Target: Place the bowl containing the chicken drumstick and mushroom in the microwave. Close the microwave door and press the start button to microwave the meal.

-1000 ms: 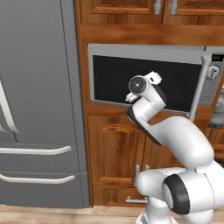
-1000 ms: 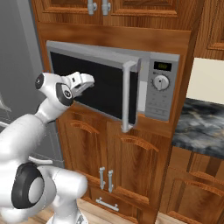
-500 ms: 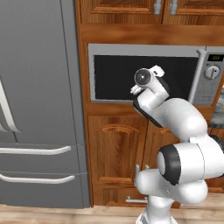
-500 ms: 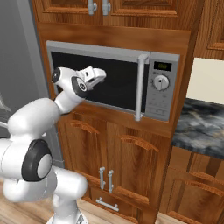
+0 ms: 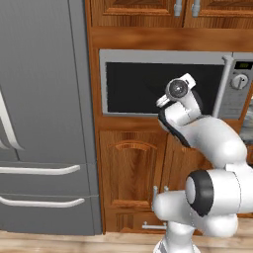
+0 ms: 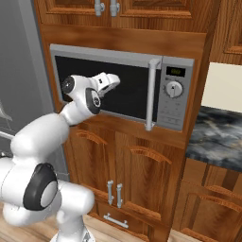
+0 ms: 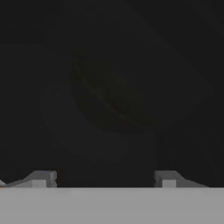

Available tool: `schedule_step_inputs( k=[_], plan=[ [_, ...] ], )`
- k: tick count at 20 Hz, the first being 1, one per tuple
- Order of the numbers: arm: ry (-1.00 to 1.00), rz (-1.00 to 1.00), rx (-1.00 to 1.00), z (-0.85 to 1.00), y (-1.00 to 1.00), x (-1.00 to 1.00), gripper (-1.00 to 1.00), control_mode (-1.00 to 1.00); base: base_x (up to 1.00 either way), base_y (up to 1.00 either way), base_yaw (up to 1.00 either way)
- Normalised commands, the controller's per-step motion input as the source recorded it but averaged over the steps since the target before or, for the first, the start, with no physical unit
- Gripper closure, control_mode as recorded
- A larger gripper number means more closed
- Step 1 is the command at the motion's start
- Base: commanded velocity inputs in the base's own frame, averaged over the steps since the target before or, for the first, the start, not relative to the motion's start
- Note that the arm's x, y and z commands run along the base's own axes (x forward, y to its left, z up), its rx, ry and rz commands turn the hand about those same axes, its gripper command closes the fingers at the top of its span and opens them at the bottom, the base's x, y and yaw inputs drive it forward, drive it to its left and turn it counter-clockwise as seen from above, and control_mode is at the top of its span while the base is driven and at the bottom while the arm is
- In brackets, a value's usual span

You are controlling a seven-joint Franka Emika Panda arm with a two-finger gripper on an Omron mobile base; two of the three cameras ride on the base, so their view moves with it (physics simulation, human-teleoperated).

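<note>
Two grey fingertips [image 7: 41, 178] stand well apart at the 6 o'clock edge of the hand view, with nothing between them: the gripper [image 6: 109, 81] is open wide and holds nothing. It hovers just in front of the microwave door [image 6: 130, 101], pointing at the dark window.

Hazards, nearest first:

1. Wide jaws. A spread pair of fingers makes a poor pressing tool. One tip may land off the target, or both may straddle it. Narrowing the jaws before any press would reduce this.
2. Door window. The hand sits close to the glass. A forward drift would push on the panel rather than on a control.
3. Handle [image 6: 150, 94]. The vertical bar stands at 3 o'clock of the gripper in the right base view, between it and the controls. A straight sideways sweep could catch a finger on it and pull the door open.
4. Control panel [image 6: 174, 101]. The knob [image 6: 174, 89] and display [image 6: 176, 72] are plain; the start button is too small to pick out. A press aimed by guess could turn the knob instead.
5. Door seating. The door looks flush with the microwave [image 5: 163, 57], yet latching cannot be confirmed.

Behind the glass, the hand view shows a dim rounded form, judged to be the bowl [image 7: 109, 94]; its contents cannot be made out
</note>
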Motion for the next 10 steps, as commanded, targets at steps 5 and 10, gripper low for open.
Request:
schedule_step_inputs(
  k=[5, 10],
  plan=[
    [-0.06, 0.26, 0.00, 0.22, -0.04, -1.00, -1.00, -1.00, 0.00, 0.00, 0.00],
    [0.00, 0.24, 0.00, 0.57, -0.08, -1.00, -1.00, -1.00, 0.00, 0.00, 0.00]
  ],
)
